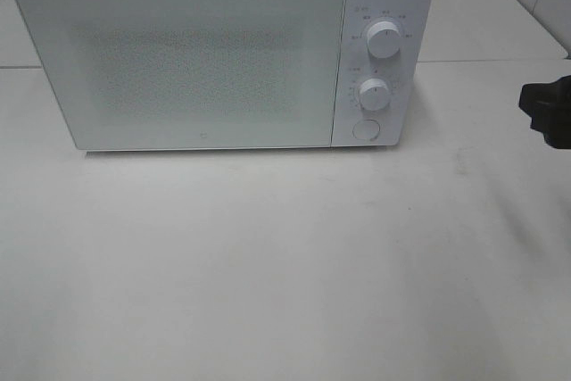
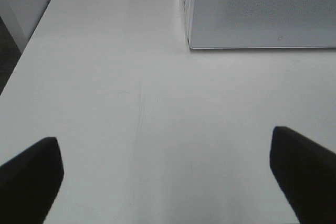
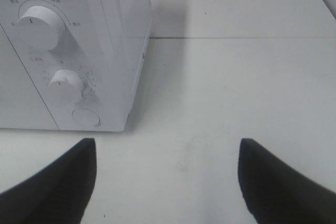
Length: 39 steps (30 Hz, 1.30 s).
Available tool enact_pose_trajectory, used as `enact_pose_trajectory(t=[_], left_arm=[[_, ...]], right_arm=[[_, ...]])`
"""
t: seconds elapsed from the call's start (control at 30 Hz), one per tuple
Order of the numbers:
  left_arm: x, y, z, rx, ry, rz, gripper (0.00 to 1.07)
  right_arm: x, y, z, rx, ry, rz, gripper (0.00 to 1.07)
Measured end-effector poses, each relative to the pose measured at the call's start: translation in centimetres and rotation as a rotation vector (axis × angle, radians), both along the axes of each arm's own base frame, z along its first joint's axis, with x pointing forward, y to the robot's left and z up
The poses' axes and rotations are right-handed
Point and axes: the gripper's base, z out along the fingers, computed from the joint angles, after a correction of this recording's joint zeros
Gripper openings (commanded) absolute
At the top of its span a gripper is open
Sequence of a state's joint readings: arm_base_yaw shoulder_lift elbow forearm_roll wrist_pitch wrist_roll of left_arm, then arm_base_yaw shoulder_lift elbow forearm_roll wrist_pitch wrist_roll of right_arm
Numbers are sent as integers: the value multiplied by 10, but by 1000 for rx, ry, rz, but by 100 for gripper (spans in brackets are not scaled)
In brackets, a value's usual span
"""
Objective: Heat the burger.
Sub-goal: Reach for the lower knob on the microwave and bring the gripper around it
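The burger shows in no view. A white microwave (image 1: 205, 60) stands at the back of the table with its door shut; what is inside is hidden behind the frosted door. My left gripper (image 2: 165, 179) hangs open over bare table, short of the microwave's door (image 2: 262, 9), with nothing between its fingers. My right gripper (image 3: 168, 182) is open too and holds nothing, well above the table just off the microwave's control panel (image 3: 63, 61). In the exterior high view only a black part of the right arm (image 1: 546, 113) shows at the right edge.
The control panel carries an upper knob (image 1: 384, 39), a lower knob (image 1: 375, 93) and a round button (image 1: 366, 129). The white table (image 1: 285, 265) stretches out in front of the microwave. Its left edge (image 2: 21, 61) drops off to a dark floor.
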<state>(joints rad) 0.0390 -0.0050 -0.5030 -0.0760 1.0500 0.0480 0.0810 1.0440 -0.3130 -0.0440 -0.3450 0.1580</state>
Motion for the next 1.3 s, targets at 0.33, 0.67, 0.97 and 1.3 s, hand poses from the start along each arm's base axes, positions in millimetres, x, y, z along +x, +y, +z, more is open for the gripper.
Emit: enact_pose_trajectory(t=[0.33, 0.67, 0.97, 1.3], left_arm=[[0, 0, 0, 0, 0, 0, 100], [0, 0, 0, 0, 0, 0, 100], [0, 0, 0, 0, 0, 0, 100], [0, 0, 0, 0, 0, 0, 100]], right_arm=[[7, -2, -26, -7, -111, -27, 72], [11, 23, -49, -77, -154, -33, 72], [7, 64, -67, -120, -171, -14, 72], [9, 111, -72, -135, -156, 4, 72]])
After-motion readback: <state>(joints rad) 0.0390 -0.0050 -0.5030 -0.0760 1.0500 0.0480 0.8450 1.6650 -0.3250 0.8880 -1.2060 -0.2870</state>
